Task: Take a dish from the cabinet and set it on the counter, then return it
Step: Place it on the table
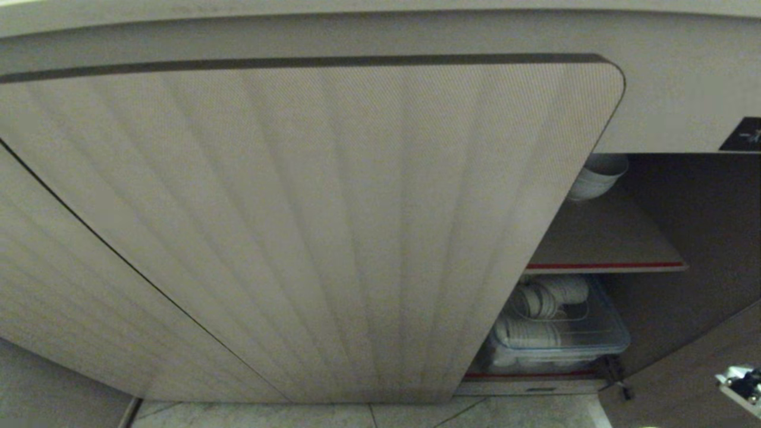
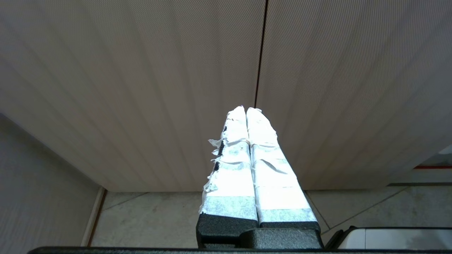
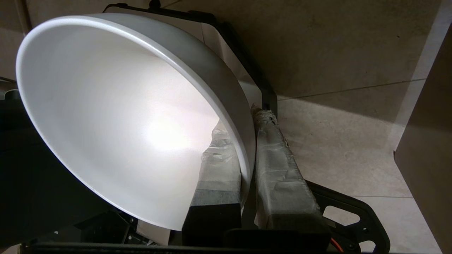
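Note:
In the right wrist view my right gripper (image 3: 242, 121) is shut on the rim of the dish (image 3: 116, 116), a plain white bowl. One taped finger is inside the bowl and the other is outside. The bowl hangs tilted above the tiled floor (image 3: 335, 148). The cabinet (image 1: 297, 226) fills the head view, and its right side stands open past the ribbed beige door, showing a red-edged shelf (image 1: 600, 249). My left gripper (image 2: 246, 110) is shut and empty, parked facing the ribbed doors. The counter's top is out of view.
A stack of white bowls (image 1: 597, 175) sits at the back of the upper shelf. Below it a clear plastic bin (image 1: 594, 345) holds more white dishes. A black label (image 1: 743, 135) is at the upper right. A dark panel (image 3: 427, 141) stands close beside the held bowl.

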Controlling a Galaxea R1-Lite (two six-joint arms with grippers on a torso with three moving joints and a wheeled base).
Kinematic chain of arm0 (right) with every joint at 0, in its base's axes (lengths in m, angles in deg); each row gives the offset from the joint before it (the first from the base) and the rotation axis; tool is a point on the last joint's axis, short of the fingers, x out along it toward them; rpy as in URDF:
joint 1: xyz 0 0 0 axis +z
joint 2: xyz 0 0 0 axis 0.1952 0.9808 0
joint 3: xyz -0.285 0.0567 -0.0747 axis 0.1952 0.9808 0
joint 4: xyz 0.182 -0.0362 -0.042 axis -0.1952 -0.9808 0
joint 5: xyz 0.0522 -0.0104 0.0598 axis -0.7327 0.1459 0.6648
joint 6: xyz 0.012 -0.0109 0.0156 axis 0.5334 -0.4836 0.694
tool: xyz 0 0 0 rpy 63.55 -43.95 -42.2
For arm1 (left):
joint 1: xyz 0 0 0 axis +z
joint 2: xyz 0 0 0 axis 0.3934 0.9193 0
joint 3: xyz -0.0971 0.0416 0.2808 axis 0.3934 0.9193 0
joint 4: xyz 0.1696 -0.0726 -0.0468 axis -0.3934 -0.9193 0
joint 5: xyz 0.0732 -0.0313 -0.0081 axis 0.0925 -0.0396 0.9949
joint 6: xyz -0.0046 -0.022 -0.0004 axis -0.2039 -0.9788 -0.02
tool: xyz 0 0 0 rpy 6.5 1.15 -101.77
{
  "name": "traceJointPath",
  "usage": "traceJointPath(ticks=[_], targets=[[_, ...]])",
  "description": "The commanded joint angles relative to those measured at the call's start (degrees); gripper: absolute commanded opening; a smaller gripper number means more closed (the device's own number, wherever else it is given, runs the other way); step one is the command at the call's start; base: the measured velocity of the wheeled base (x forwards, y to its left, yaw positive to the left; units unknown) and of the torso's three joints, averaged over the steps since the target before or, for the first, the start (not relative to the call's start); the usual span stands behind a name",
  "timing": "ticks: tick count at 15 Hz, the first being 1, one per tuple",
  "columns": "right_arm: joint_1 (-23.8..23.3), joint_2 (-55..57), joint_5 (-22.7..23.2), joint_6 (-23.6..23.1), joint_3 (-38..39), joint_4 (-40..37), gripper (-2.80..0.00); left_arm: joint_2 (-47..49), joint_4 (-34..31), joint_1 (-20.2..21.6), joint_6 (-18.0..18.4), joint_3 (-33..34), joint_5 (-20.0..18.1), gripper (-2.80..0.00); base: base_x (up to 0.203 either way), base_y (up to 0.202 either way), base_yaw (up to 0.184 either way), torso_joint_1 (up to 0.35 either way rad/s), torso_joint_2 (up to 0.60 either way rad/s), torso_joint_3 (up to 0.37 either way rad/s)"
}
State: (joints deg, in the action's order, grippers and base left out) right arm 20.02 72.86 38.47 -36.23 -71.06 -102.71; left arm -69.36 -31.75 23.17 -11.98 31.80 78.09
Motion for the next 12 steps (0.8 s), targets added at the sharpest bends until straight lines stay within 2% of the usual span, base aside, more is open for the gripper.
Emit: traceJointPath(ticks=[1, 12], targets=[[0.21, 0.08, 0.13, -0.07, -0.13, -0.11, -2.8, -0.02, 0.03, 0.0, -0.01, 0.0, 0.01, -2.8, 0.0, 0.0, 0.0, 0.0, 0.0, 0.0], [0.56, 0.43, 0.04, -0.07, 1.11, 0.41, -2.8, -0.02, 0.03, 0.0, -0.01, 0.0, 0.01, -2.8, 0.0, 0.0, 0.0, 0.0, 0.0, 0.0]])
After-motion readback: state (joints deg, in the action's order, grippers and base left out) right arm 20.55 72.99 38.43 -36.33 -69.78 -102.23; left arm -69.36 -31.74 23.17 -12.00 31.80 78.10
